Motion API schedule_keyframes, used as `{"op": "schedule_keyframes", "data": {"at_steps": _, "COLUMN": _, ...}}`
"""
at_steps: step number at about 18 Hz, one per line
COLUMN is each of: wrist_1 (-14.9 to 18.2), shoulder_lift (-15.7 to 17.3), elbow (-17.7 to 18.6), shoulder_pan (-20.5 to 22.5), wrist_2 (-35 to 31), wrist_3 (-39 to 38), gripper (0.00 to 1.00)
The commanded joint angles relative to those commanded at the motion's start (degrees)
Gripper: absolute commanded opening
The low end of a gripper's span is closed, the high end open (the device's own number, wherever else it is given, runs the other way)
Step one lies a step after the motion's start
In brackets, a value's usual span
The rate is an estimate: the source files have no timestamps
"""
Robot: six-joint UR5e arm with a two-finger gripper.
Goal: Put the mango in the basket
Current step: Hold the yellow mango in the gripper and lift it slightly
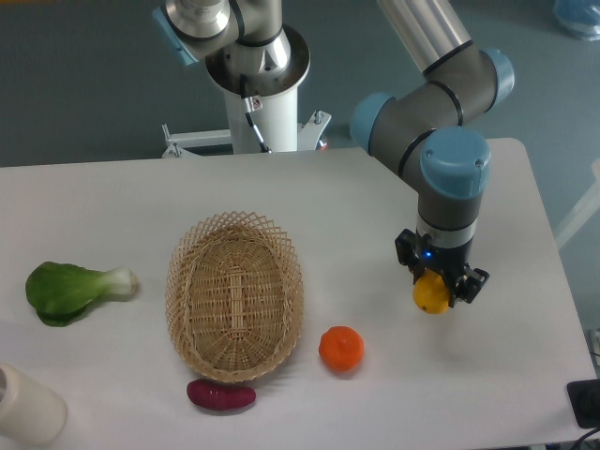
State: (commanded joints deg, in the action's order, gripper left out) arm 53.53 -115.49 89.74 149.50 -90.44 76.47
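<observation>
The mango [430, 295] is held between the fingers of the gripper [437, 291], which is closed on it at the table's [375, 187] right side. The basket [234, 296] lies well apart at nine o'clock from the gripper. An orange [340, 348] is seen between them, toward seven o'clock, and a purple vegetable [220, 395] just beside the basket's near rim. A leafy green [70, 291] lies at the far left.

We are looking down from one fixed camera, set high in front of the white table [309, 197] and facing the arm's base [258, 80] at the far edge. We are viewing from a moderate distance, taking in nearly the whole tabletop, its near corners cropped.
</observation>
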Motion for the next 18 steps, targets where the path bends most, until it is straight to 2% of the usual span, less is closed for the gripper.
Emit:
{"op": "schedule_keyframes", "data": {"at_steps": 13, "wrist_1": 0.00, "shoulder_lift": 0.09, "elbow": 0.09, "shoulder_pan": -0.53, "wrist_2": 0.61, "wrist_3": -2.55, "gripper": 0.49}}
{"op": "schedule_keyframes", "data": {"at_steps": 18, "wrist_1": -0.53, "shoulder_lift": 0.09, "elbow": 0.70, "shoulder_pan": -3.24, "wrist_2": 1.32, "wrist_3": -5.27, "gripper": 0.49}}
